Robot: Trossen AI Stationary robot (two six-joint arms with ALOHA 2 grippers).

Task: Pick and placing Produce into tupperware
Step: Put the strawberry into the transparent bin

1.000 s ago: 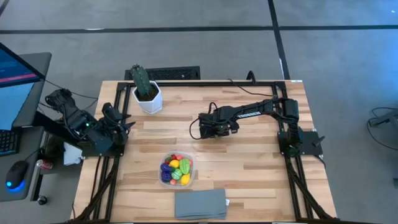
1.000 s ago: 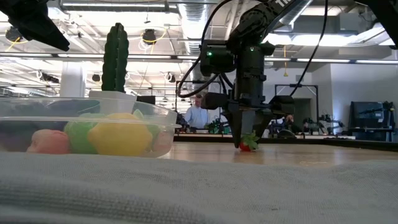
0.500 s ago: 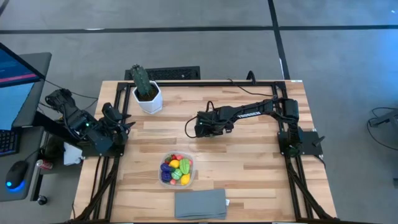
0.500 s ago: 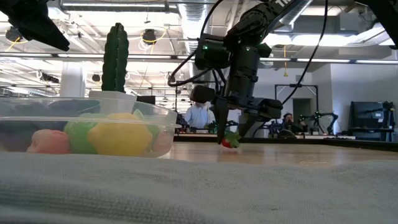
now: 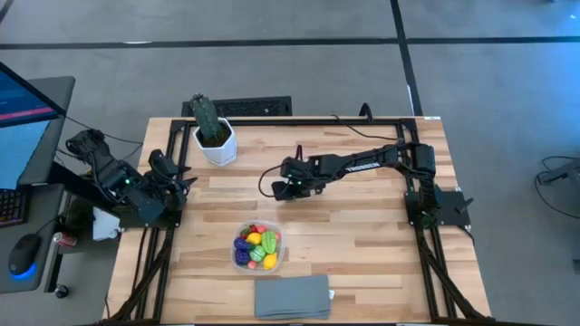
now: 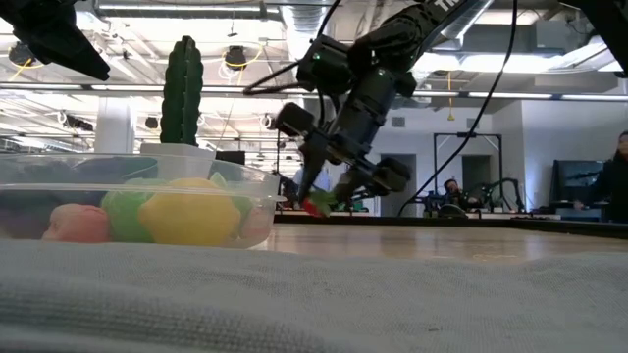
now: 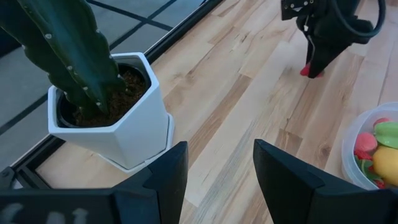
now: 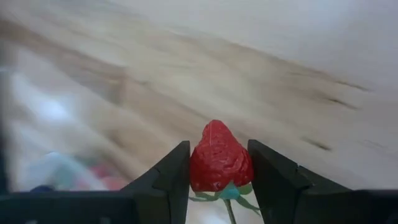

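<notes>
**One strawberry gripped, one tub part-filled**

Right gripper (image 8: 217,171): two dark fingers clamped on one red toy strawberry (image 8: 219,155), glossy, conical, green leaves at its base; carried clear of the boards just below centre of the high view (image 5: 281,192). Below it there, one clear tupperware (image 5: 241,261), rounded-square, low translucent walls, near the lower middle of the frame. Inside, a heap of small smooth produce (image 5: 257,245): yellow, green, red, purple pieces, too packed for a sure count. Lower still, one flat grey folded cloth (image 5: 292,297), woven-looking. Upper left of the table (image 5: 362,244), pale wooden planks: one ribbed green cactus (image 5: 205,112) in one white hexagonal pot (image 5: 217,146). Left gripper (image 7: 214,177) parked at the left edge, two fingers apart with nothing between, beside the pot.
</notes>
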